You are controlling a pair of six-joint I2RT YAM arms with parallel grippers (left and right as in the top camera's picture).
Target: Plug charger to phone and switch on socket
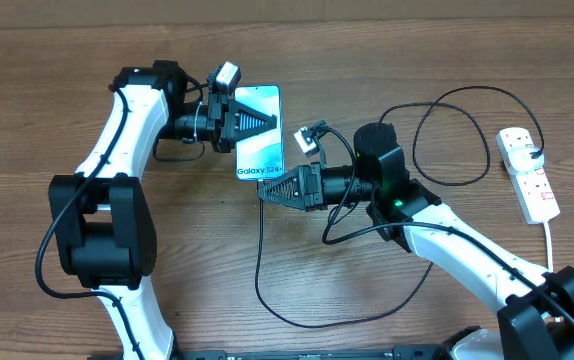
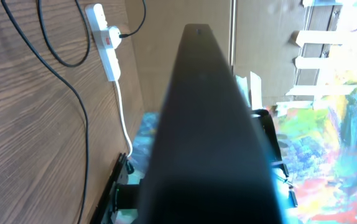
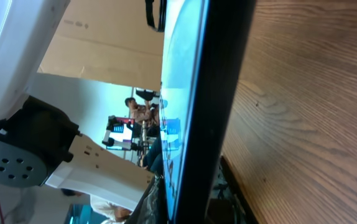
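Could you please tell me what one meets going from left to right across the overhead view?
Black elbow housing of the left arm → slim smartphone with light-blue screen → black green-lit wrist of the right arm → white elongated power strip with red-marked switches.

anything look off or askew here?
Nothing damaged or spilled. The phone sits pinched in the left gripper, apparently off the table. The charger cable sprawls in a loose loop passing under the right arm, a possible snag.
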